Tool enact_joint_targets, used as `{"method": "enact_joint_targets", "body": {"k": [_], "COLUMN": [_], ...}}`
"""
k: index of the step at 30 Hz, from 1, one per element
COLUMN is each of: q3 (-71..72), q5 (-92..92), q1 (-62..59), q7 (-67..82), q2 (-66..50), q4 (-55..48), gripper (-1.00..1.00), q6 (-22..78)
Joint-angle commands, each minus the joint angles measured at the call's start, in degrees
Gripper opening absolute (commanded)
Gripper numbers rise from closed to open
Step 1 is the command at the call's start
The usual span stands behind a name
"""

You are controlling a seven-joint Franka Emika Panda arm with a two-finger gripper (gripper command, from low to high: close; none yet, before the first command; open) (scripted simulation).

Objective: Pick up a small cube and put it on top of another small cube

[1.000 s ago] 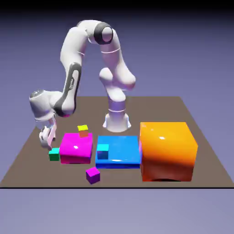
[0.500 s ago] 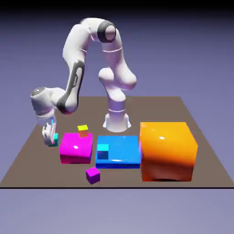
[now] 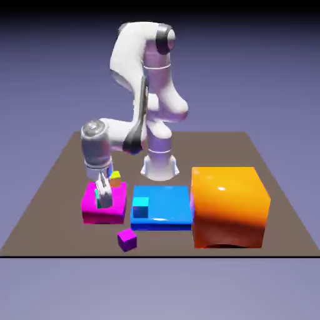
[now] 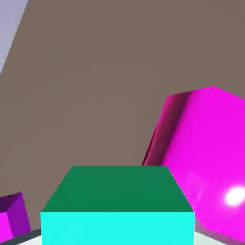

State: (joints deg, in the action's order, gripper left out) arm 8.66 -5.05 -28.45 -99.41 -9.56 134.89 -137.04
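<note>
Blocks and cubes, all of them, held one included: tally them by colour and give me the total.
Teal-green, in the claw: 1 cube
Cyan: 1 cube
Purple: 1 cube
Yellow-orange: 1 cube
Magenta: 1 block
Blue: 1 block
Orange: 1 block
Total: 7

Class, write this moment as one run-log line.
gripper: shut on green cube | place: above magenta block | cyan cube: on blue block | stacking: not yet done
</note>
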Motion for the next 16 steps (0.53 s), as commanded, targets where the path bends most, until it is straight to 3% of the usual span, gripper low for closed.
{"method": "enact_joint_targets", "body": {"k": [1,6,13,14,16], "q3": [2.07,12.45,10.02,10.02,10.7], "q5": [1.04,6.71,3.18,3.18,4.05], "q1": [-1.29,-7.8,-5.16,-5.16,-5.84], "q7": [-0.68,-3.76,-6.4,-6.4,-5.84], "q2": [-0.71,-4.27,-13.63,-13.63,-11.56], "q4": [-0.5,-3.01,-2.88,-2.88,-2.94], "gripper": [-1.0,-1.0,-1.0,1.0,1.0], "q6": [-0.6,-3.87,-13.25,-13.25,-11.17]}}
